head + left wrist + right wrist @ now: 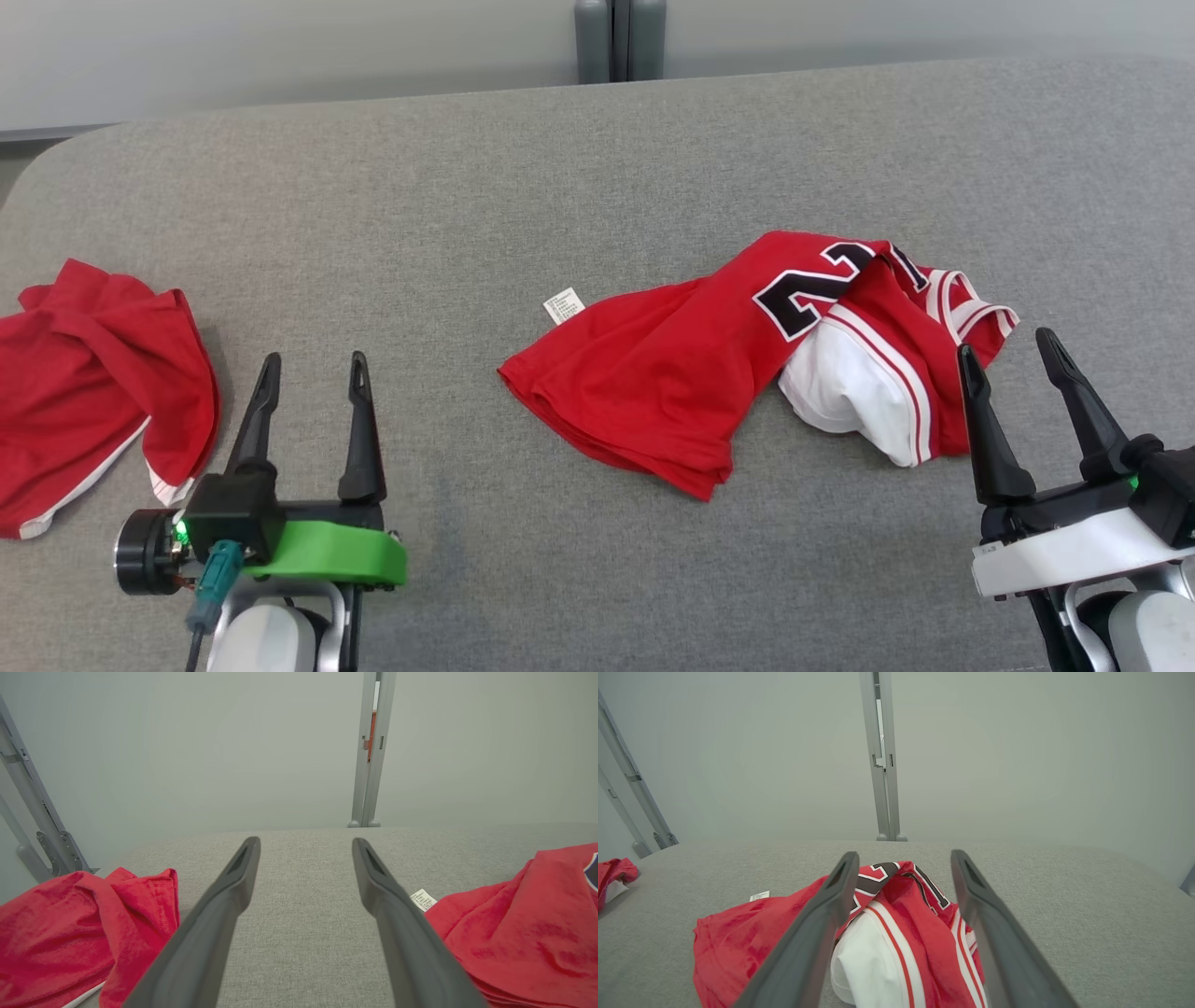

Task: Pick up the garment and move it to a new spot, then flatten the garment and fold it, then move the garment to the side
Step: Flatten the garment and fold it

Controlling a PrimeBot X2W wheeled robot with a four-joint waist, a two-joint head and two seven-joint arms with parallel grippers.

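red jersey (653, 383), crumpled toward the right edge of the grey tabletop (467, 187); my left gripper (315, 356) and right gripper (1006, 343) both stand wide and empty, and i judge the cloth light and limp, best pinched at the striped trim (966, 308) nearest the right gripper.

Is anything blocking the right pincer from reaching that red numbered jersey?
Nothing visible does. The open right pincer stands at the white-striped end of the red jersey, with no object between them. The other red garment lies beside the left pincer.
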